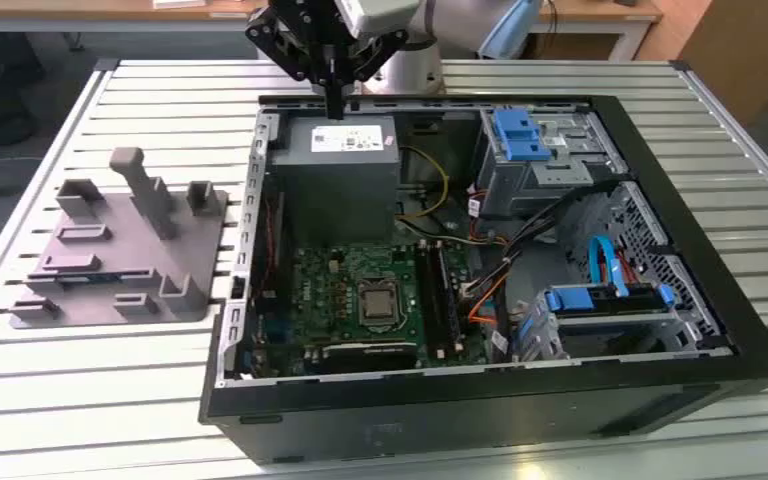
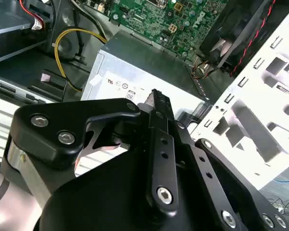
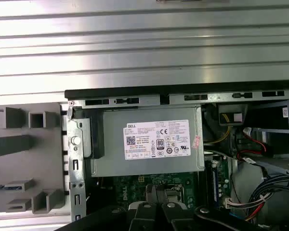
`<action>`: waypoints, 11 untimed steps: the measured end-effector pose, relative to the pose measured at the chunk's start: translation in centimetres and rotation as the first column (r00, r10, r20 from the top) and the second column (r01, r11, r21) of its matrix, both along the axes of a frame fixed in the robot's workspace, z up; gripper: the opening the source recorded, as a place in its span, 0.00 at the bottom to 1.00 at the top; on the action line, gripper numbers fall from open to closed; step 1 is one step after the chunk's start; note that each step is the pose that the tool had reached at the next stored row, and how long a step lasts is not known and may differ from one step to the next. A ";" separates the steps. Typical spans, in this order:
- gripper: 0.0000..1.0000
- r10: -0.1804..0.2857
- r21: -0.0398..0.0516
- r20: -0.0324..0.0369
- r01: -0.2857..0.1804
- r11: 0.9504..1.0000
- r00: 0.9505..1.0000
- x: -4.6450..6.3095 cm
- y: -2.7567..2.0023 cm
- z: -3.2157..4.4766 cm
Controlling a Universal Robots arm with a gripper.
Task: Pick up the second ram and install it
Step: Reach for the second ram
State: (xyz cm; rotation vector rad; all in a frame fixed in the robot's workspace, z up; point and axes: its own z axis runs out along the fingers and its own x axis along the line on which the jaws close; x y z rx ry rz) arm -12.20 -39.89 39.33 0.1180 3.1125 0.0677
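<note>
Black gripper hangs at the exterior view's top centre, fingers pressed together, tip just over the grey power supply in the open case. The second ram lies on the grey holder, well apart at the exterior view's left.

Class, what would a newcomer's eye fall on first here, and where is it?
The open computer case on the slatted table, its green motherboard bared. The black gripper hangs just above the grey power supply at the case's far end. A grey fixture lies on the exterior view's left.
</note>
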 end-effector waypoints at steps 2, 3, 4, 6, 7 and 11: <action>0.10 0.000 0.000 0.000 0.000 1.000 1.000 0.0 0.00 0.00; 0.10 0.000 0.000 0.000 0.000 1.000 1.000 0.0 0.00 0.00; 0.10 0.000 0.000 0.000 0.000 1.000 1.000 0.0 0.00 0.00; 0.10 0.000 0.000 0.000 0.000 1.000 1.000 0.0 0.00 0.00; 0.10 0.000 0.000 0.000 0.000 1.000 1.000 0.0 0.00 0.00; 0.10 0.000 0.000 0.000 0.000 1.000 1.000 -0.9 0.00 0.00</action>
